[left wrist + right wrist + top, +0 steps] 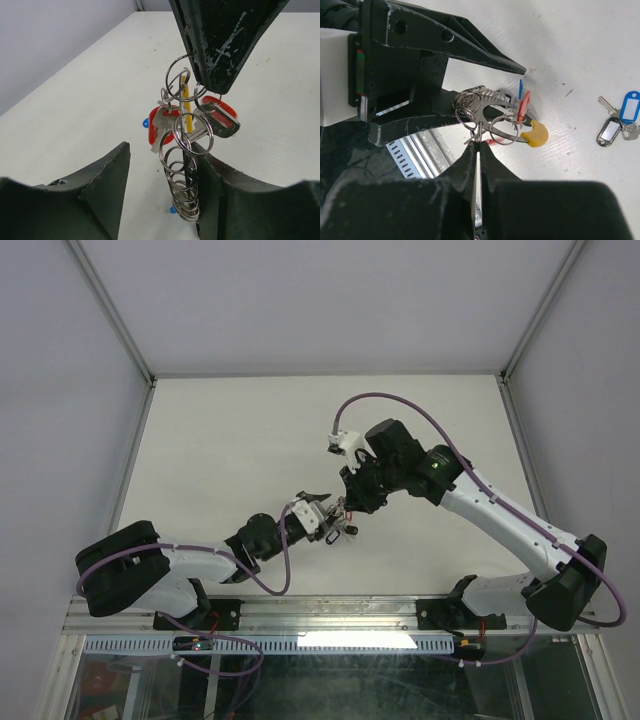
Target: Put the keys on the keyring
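Above the bench [220, 460], my right fingers [478, 150] clench the keyring [538, 134], red keys [161, 127] already hanging; my left fingers [326, 514] stand released around it. Spare keys [619, 122] lie at three o'clock in my right wrist view. Best now: hold the keyring steady while the left closes on it again.

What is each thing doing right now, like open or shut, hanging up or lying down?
Left gripper: jaws open, one on each side of the ring bunch.
Right gripper: jaws shut on the top of the ring bunch.
Ring bunch: held up off the table.
Keyring: upright, threaded through the bunch.
Red-tagged keys: hanging in the bunch.
Blue- and black-tagged keys: lying loose on the table.
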Controlling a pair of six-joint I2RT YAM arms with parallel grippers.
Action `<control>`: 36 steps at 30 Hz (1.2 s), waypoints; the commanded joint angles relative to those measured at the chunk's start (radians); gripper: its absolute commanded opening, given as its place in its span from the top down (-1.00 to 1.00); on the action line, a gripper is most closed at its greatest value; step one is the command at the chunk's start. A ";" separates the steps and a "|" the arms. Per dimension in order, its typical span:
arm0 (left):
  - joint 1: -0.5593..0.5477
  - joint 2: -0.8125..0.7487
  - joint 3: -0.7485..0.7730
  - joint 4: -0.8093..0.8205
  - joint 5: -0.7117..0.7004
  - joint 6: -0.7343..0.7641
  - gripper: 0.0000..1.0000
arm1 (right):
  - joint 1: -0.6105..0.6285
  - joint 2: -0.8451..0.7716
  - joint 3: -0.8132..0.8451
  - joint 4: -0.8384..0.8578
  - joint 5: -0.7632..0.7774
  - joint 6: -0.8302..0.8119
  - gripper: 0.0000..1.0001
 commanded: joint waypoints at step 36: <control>0.038 -0.088 0.010 0.082 0.346 -0.139 0.29 | 0.039 0.066 0.065 -0.161 -0.059 -0.186 1.00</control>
